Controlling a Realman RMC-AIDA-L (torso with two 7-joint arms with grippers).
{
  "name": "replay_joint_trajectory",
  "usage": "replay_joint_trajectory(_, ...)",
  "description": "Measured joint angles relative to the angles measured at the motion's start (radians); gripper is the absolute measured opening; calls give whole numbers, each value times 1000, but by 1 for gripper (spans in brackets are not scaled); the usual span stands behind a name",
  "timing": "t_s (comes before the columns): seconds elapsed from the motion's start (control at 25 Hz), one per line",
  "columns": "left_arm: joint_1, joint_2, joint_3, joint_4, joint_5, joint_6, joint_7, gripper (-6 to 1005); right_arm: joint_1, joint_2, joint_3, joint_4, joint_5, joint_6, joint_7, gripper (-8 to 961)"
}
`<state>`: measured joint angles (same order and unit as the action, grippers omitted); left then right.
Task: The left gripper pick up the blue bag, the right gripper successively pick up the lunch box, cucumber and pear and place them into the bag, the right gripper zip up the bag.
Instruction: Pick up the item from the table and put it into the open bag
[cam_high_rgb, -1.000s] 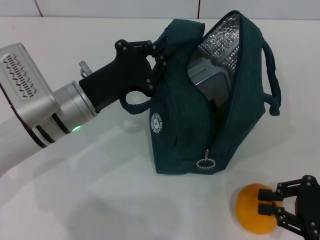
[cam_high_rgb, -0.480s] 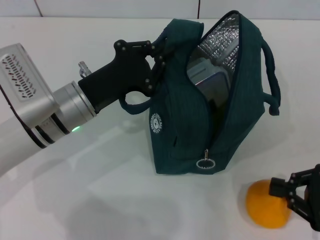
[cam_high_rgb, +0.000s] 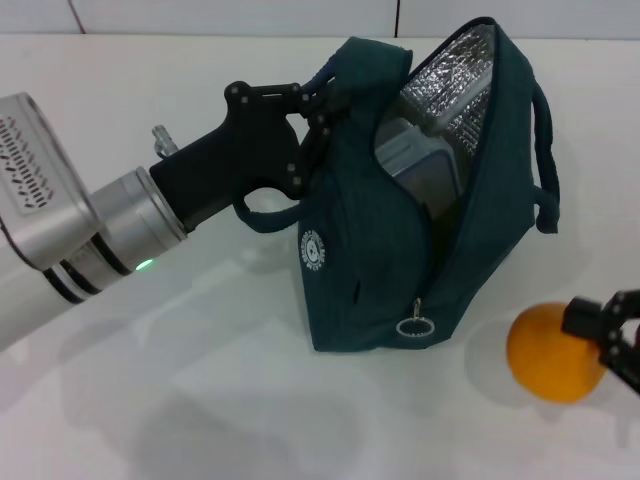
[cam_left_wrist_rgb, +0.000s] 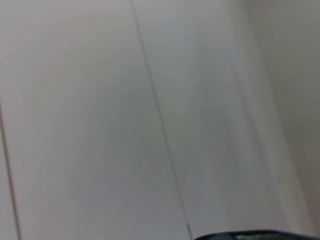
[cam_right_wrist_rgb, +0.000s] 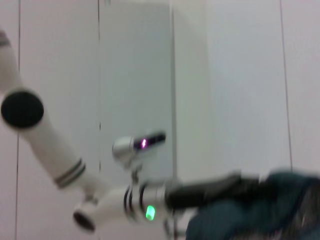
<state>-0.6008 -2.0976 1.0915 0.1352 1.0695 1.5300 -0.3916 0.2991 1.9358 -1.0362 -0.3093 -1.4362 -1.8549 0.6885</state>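
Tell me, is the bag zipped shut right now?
No, the blue bag gapes open, showing its silver lining and the lunch box inside.

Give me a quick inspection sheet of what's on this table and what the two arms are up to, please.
Surface: white table, glossy.
Job's things: blue bag unzipped, standing; grey lunch box inside it; round orange fruit held off the table beside the bag; cucumber not seen.
Clutter: nothing seen.
Grippers: left pincer clamped on the bag's upper edge, holding it open; right pincer holding the fruit up at the frame edge.
Cables: nothing seen.
Surroundings: pale panelled wall.
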Motion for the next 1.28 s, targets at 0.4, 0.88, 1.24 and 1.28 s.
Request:
replay_joint_trajectory(0.4,49,2,100,63,2,43,2,133,77,73,255,-61,39,-155,44,36)
replay_joint_trajectory(0.88,38,0,109,66,-3,34,2,135,319,85,213,-53,74,4,297,36)
replay_joint_trajectory(1.24,29,-1,104,61,-8,32,0,136,370,86,139,-50,75,88,353,34)
replay_joint_trajectory(1.28,28,-1,105,61,-9,32,0,137,370,87,135,-50,74,92,356,33)
